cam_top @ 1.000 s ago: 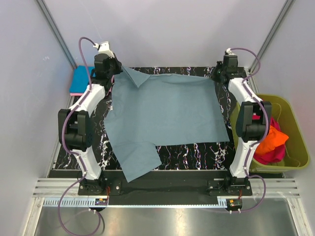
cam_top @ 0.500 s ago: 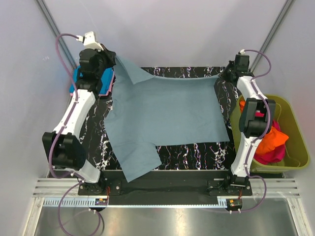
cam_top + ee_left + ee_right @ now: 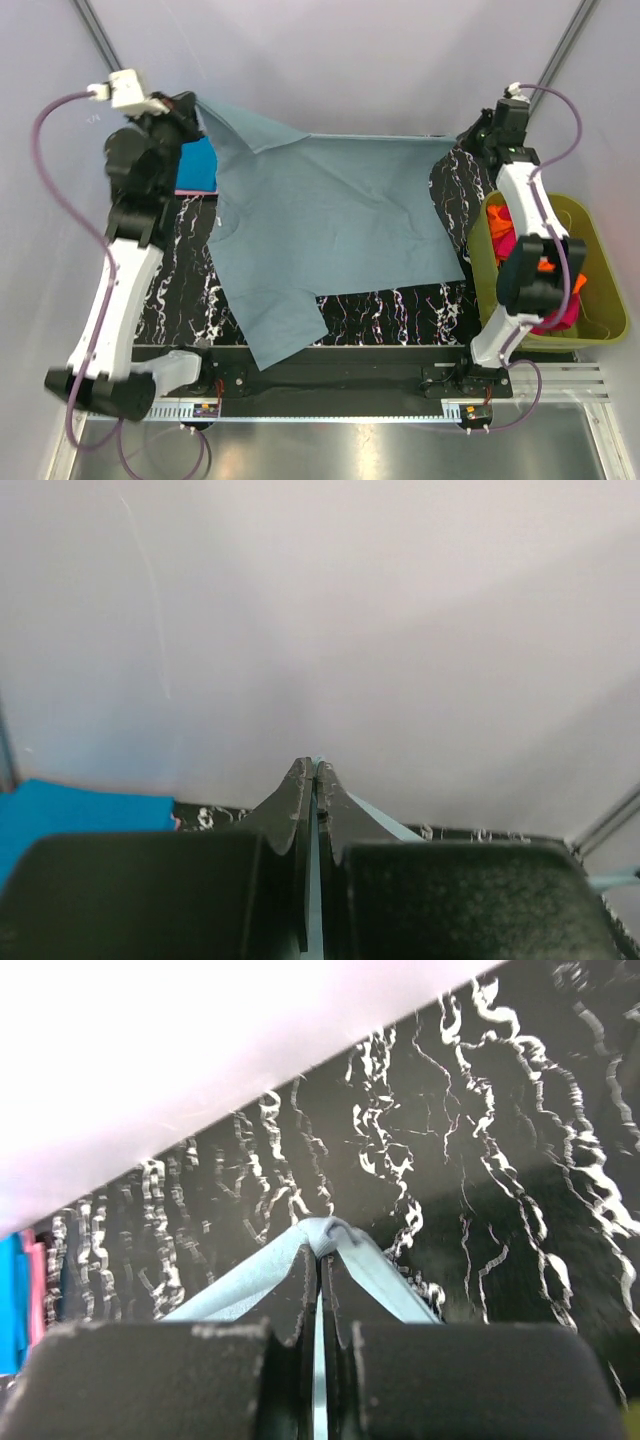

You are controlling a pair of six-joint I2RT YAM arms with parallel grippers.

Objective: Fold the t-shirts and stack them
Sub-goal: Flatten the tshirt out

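Arms (image 3: 122,285) stretch high toward the back wall, jaws pinching the grey-blue t-shirt (image 3: 330,230) corners.

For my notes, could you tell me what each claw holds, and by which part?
Both hold the grey-blue t-shirt: left claw its far-left corner, right claw its far-right corner.

The left gripper (image 3: 315,770) sits at the bottom centre of the frame, its two dark fingers pressed together and tapering upward to a point. A thin edge of the grey-blue t-shirt (image 3: 314,880) is pinched between them, and a pale sliver of it shows just right of the fingertips. At the lower left lies a bright blue cloth (image 3: 80,805). A narrow strip of black marbled table (image 3: 480,833) runs behind the fingers. A pale wall (image 3: 350,610) fills the upper frame, and a slanted metal post (image 3: 610,825) crosses the lower right.
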